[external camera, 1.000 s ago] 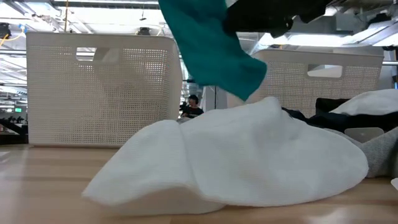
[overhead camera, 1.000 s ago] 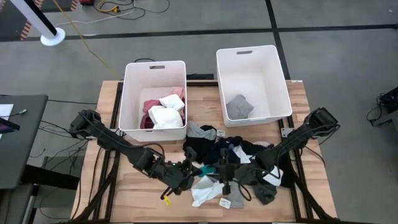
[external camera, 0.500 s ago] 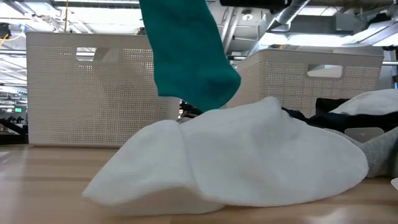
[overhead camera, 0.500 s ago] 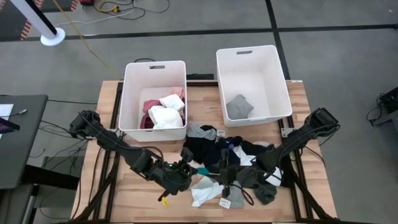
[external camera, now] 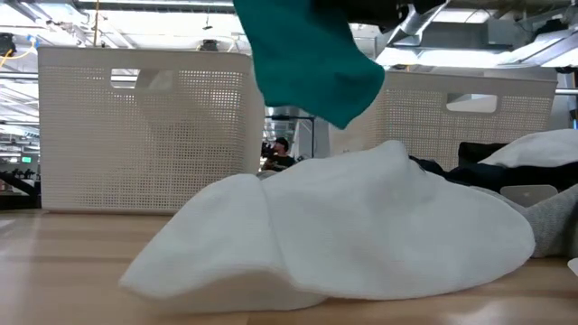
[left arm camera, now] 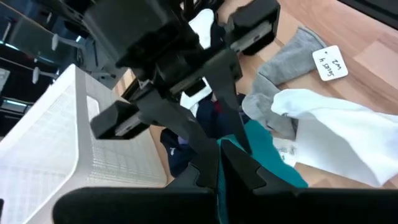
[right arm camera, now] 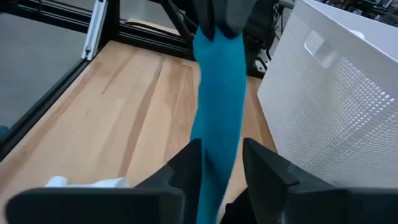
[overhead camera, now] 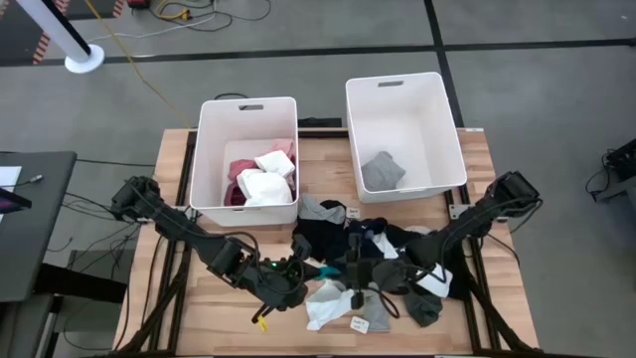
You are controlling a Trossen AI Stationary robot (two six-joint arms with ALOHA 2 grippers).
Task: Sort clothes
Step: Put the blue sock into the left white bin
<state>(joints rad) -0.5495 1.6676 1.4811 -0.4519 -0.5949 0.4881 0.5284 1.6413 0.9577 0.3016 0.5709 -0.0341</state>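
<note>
A: Where is the teal garment (external camera: 307, 54)?

B: Hanging above the worktop (overhead camera: 214, 308), clamped in my left pincer (overhead camera: 298, 268); my right pincer (right arm camera: 219, 163) straddles it, fingers apart.

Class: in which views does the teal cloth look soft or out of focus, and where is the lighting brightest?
Low view: the teal cloth hangs close, its edges soft; ceiling lights glare behind. Right wrist view: cloth and fingers are blurred. High view: even light, soft shadows beside the bins.
</note>
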